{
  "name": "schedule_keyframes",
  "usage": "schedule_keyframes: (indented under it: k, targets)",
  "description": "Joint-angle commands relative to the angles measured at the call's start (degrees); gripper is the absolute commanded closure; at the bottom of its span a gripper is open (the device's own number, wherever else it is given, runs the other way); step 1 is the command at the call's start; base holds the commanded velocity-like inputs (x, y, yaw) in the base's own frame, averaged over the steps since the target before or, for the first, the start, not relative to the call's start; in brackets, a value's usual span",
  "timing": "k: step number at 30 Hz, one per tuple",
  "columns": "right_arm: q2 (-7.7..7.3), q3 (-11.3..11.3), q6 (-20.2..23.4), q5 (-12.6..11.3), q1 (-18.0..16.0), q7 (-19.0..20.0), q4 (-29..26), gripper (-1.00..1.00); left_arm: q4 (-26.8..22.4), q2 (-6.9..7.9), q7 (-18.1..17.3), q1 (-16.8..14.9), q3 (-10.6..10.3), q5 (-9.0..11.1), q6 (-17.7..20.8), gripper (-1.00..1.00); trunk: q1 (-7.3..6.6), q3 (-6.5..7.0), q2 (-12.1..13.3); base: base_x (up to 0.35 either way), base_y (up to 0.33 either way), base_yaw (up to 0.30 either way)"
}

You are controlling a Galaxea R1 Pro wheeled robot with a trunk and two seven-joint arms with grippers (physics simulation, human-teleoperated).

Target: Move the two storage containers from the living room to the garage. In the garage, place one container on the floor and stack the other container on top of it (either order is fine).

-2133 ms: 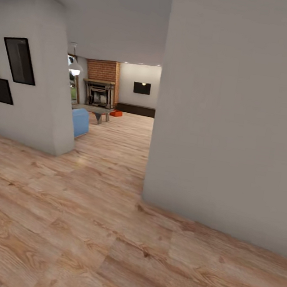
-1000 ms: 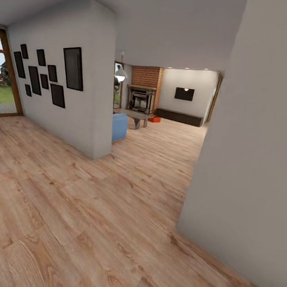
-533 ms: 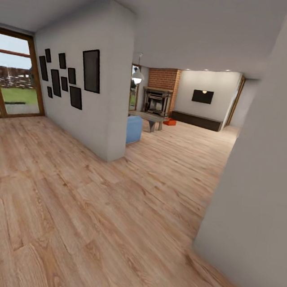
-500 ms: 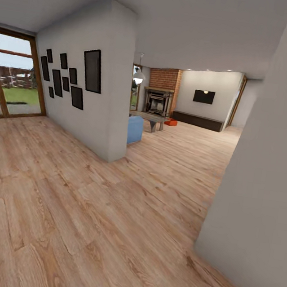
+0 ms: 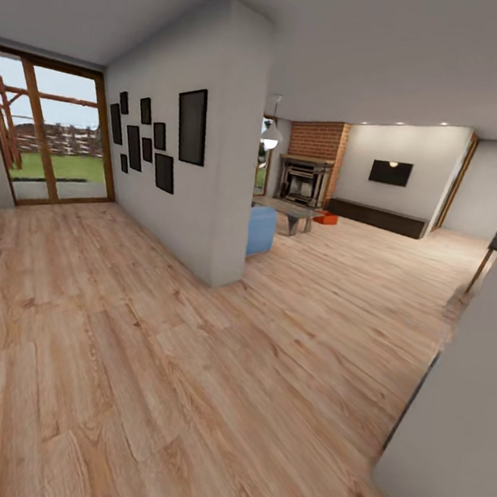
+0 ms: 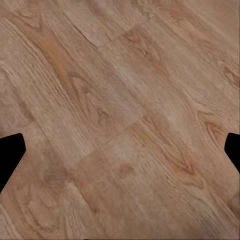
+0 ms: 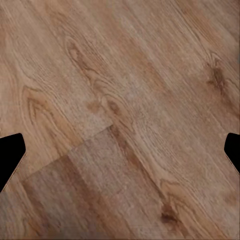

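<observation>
Robot's on the fetch leg, out in the hallway facing the living room (image 5: 375, 242). One red-orange storage container (image 5: 325, 219) sits on the wood floor (image 5: 186, 366) way down there, just beside the coffee table (image 5: 289, 207) near the brick fireplace (image 5: 311, 163); can't spot a second one from here. Left gripper (image 6: 120, 155) and right gripper (image 7: 120, 155) both hang spread wide, nothing in them, just planks below. Next I'd guess: roll past the wall corner (image 5: 227, 199) and the blue sofa (image 5: 262, 231) toward that bin.

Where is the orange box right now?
In the head view, the storage container sits far off on the wood floor, between the coffee table and brick fireplace.
</observation>
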Motion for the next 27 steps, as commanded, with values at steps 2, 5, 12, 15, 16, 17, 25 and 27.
schedule_keyframes:
  k: [2, 5, 12, 15, 16, 17, 25, 27]
  targets:
    - [-0.05, 0.42, -0.07, 0.24, -0.04, -0.43, 0.02, -1.0, 0.04, -0.03, -0.03, -0.05, 0.14, 0.08, -0.17, -1.0, 0.03, -0.06, -0.03, 0.331, 0.0, 0.224]
    - [-0.05, 0.42, -0.07, 0.24, -0.02, -0.43, 0.02, -1.0, 0.03, -0.03, -0.03, -0.05, 0.15, 0.08, -0.17, -1.0, 0.03, -0.06, -0.03, 0.331, 0.0, 0.137]
    - [-0.05, 0.42, -0.07, 0.24, -0.02, -0.43, 0.02, -1.0, 0.03, -0.03, -0.03, -0.05, 0.17, 0.08, -0.17, -1.0, 0.03, -0.06, -0.03, 0.331, 0.0, 0.008]
    - [-0.05, 0.42, -0.07, 0.24, -0.02, -0.43, 0.02, -1.0, 0.03, -0.03, -0.03, -0.05, 0.16, 0.08, -0.17, -1.0, 0.03, -0.06, -0.03, 0.331, 0.0, 0.001]
    - [-0.05, 0.42, -0.07, 0.24, -0.01, -0.43, 0.02, -1.0, 0.05, -0.03, -0.03, -0.05, 0.16, 0.08, -0.17, -1.0, 0.03, -0.06, -0.03, 0.331, 0.0, 0.0]
    - [-0.05, 0.42, -0.07, 0.24, 0.0, -0.43, 0.02, -1.0, 0.04, -0.03, -0.03, -0.05, 0.17, 0.08, -0.17, -1.0, 0.03, -0.06, -0.03, 0.331, 0.0, 0.0]
    - [-0.05, 0.42, -0.07, 0.24, 0.0, -0.43, 0.02, -1.0, 0.03, -0.03, -0.03, -0.05, 0.17, 0.08, -0.17, -1.0, 0.03, -0.06, -0.03, 0.331, 0.0, 0.0]
    - [-0.05, 0.42, -0.07, 0.24, -0.01, -0.43, 0.02, -1.0, 0.03, -0.03, -0.03, -0.05, 0.15, 0.08, -0.17, -1.0, 0.03, -0.06, -0.03, 0.331, 0.0, 0.0]
